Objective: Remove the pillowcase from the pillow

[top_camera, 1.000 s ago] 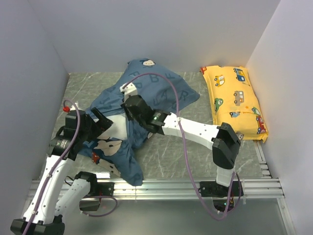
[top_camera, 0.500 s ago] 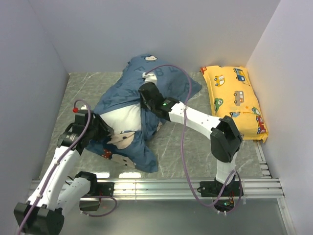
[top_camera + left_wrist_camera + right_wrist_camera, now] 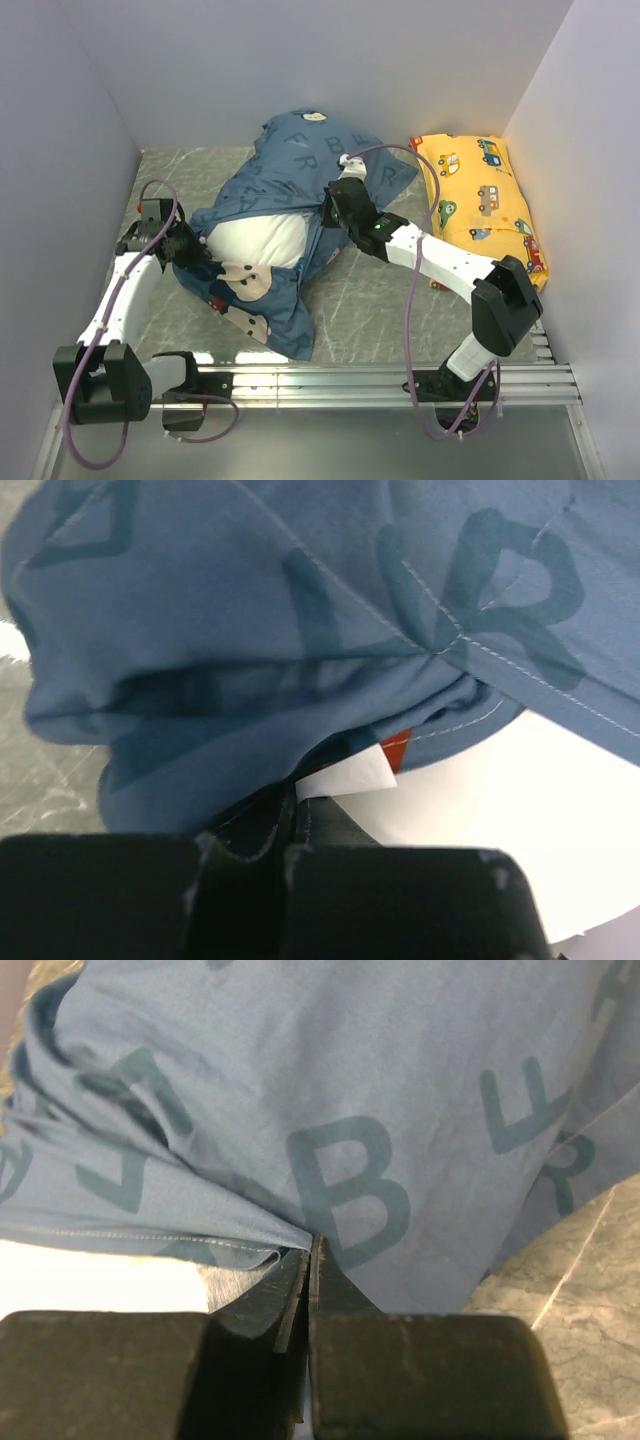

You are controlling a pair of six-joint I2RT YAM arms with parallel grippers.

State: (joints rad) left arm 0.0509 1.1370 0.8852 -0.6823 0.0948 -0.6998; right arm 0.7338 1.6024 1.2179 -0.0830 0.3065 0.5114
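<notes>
The dusty-blue pillowcase lies bunched across the middle of the table, its open end pulled back. The white pillow bulges out of that opening. My left gripper sits at the pillow's left end. In the left wrist view its jaws are shut at the pillowcase hem, where a white tag sticks out beside the pillow. My right gripper is shut on a fold of the pillowcase on the right side, its tips pinching cloth just above the pillow.
A yellow car-print pillow lies along the right wall. Grey walls close in the left, back and right sides. A metal rail runs along the near edge. Marble tabletop shows between the pillowcase and the right arm.
The left gripper has gone from open to shut at the hem and its arm swung left. The right arm carried the cloth rightward and farther back, and more white pillow shows.
</notes>
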